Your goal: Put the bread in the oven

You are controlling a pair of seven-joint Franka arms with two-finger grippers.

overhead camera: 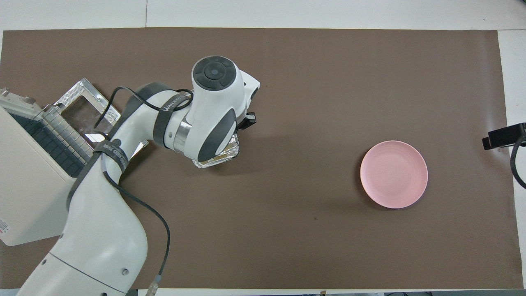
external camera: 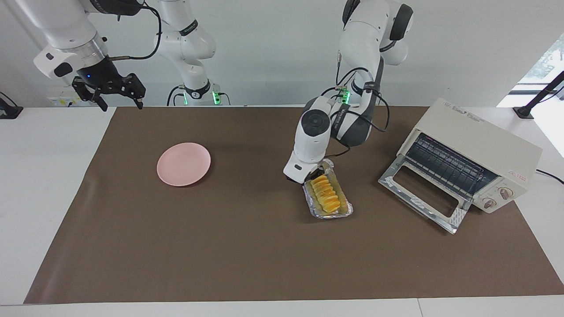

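The bread (external camera: 326, 193), a ridged golden-yellow loaf, lies in a crinkled silver foil tray (external camera: 348, 210) just above the brown mat. My left gripper (external camera: 313, 177) holds the end of the tray nearer to the robots, touching or just over the bread's end. In the overhead view the left arm's wrist hides the bread and only a corner of the tray (overhead camera: 224, 158) shows. The cream-white oven (external camera: 480, 136) stands at the left arm's end with its door (external camera: 421, 198) dropped open; it also shows in the overhead view (overhead camera: 24, 181). My right gripper (external camera: 121, 102) waits open, raised over the table's edge.
A round pink plate (external camera: 183, 164) lies on the brown mat (external camera: 220, 246) toward the right arm's end; it also shows in the overhead view (overhead camera: 393, 174). The oven's wire rack (external camera: 445, 165) shows inside the opening. A strip of mat separates the tray and the oven door.
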